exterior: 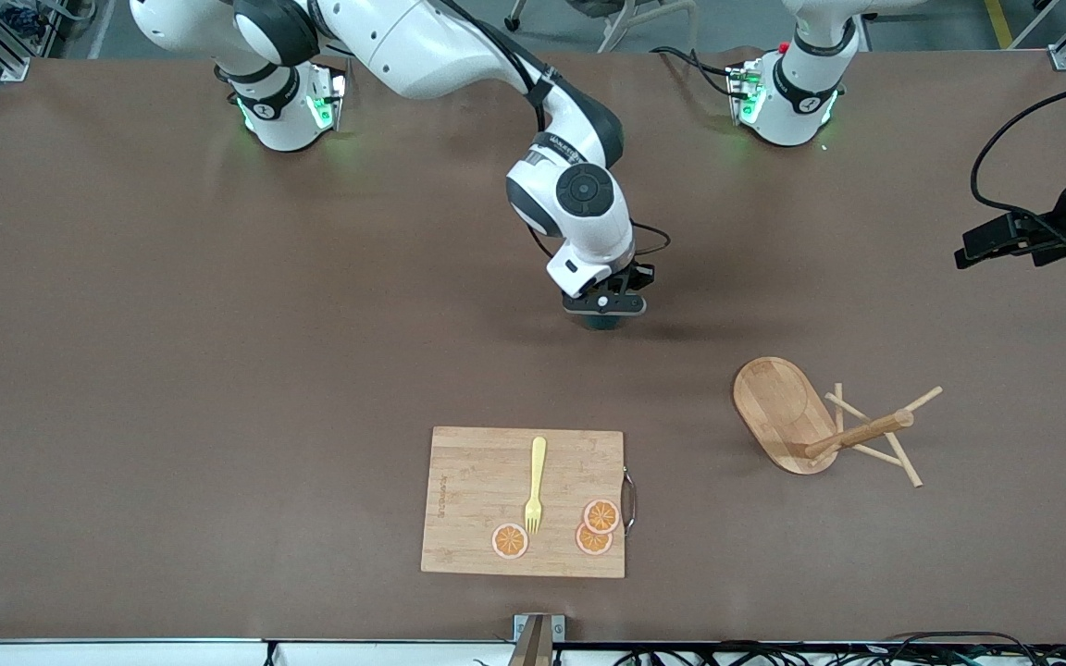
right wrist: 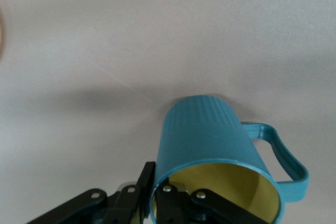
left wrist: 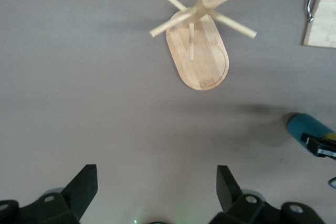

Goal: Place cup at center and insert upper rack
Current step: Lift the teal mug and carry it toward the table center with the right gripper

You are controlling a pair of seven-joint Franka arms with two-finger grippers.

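we see the right end effector point(exterior: 603, 313) clamped on the rim of the cup point(right wrist: 210, 140) over the middle of the tabletop point(exterior: 218, 324). the upper rack point(exterior: 815, 421) stands upright toward the left arm's end. the left end effector point(left wrist: 157, 190) waits spread open above that end's edge.

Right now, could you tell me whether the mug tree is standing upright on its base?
Yes, the mug tree stands upright on its base on the table, its post pointing up.

Teal cup point(right wrist: 210, 140) mid-table; bamboo upper rack point(exterior: 815, 425) stands upright.
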